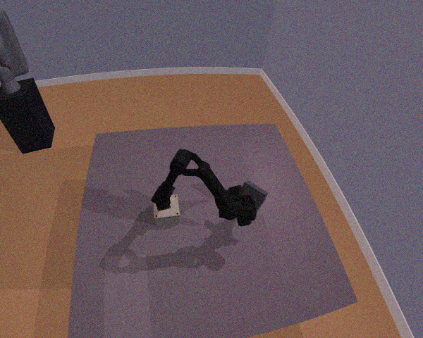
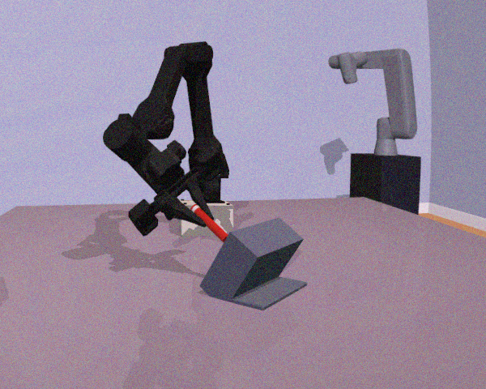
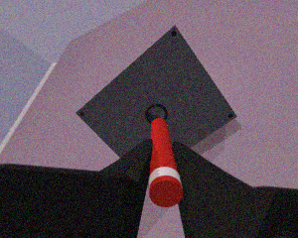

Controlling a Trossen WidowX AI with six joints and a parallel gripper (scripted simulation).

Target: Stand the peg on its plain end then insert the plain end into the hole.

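Taking the sloped panel [image 2: 251,255] as the landmark and starting from the wrist view, the nearest thing is the banded end of the red peg [image 3: 163,164], its white band [image 3: 165,174] sitting just short of the rounded tip closest to the camera. The dark fingers press against the peg from both sides, so the jaws are nearly closed and gripping the peg around the stretch next to the band. The gripper [image 3: 161,159] holds nothing else and its fingers stay off the panel.

Beyond the jaws, the plain red length of the peg runs toward the panel's dark face, and its far end is just short of the round hole [image 3: 156,111] at the middle of that face. The tip is not yet inside the hole.

In the exterior view the peg [image 2: 210,224] is tilted, slanting down from the gripper [image 2: 193,209] toward the upper part of the panel's sloped face, clear of the tabletop [image 2: 360,292]. The panel rests on the tabletop on a flat foot plate.

Behind the panel stands the arm's pale base block [image 2: 226,211], with the black arm [image 2: 193,104] folded high above it. Farther back, well apart from the panel, a grey arm [image 2: 396,91] stands on a black pedestal [image 2: 383,177].
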